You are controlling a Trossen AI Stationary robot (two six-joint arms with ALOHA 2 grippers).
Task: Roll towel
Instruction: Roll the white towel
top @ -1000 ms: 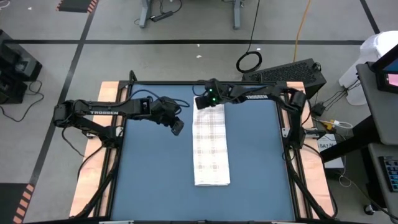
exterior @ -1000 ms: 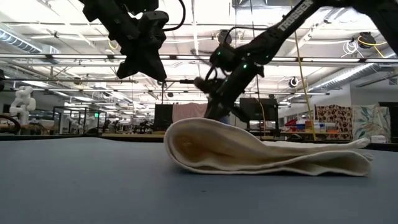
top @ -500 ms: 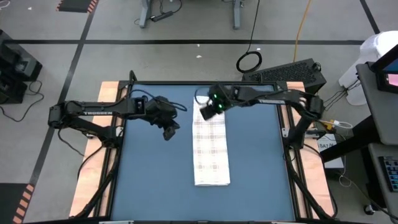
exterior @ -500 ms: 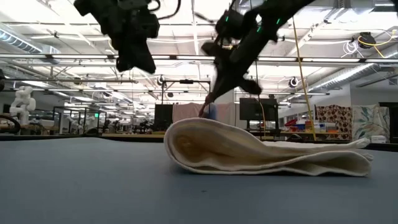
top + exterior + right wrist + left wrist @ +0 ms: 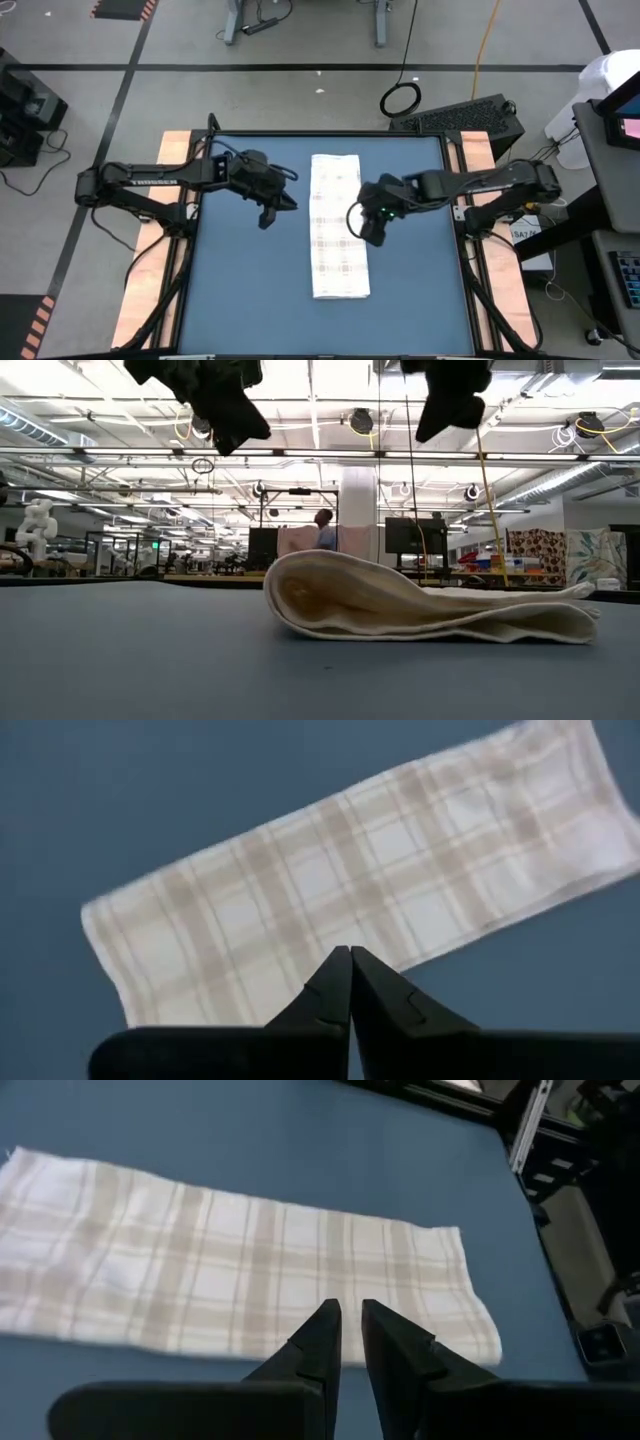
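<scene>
Jaws first: the left gripper (image 5: 267, 214) hangs above the blue table (image 5: 240, 280) at about nine o'clock from the towel (image 5: 338, 225), its fingers (image 5: 318, 1348) nearly together with only a thin gap and nothing between them. That towel lies folded in a long strip down the table's middle, running twelve to six o'clock, its near fold puffed open in the low view. At about three o'clock of it, the right gripper (image 5: 371, 233) hovers with fingers pressed together, holding nothing and touching nothing.
</scene>
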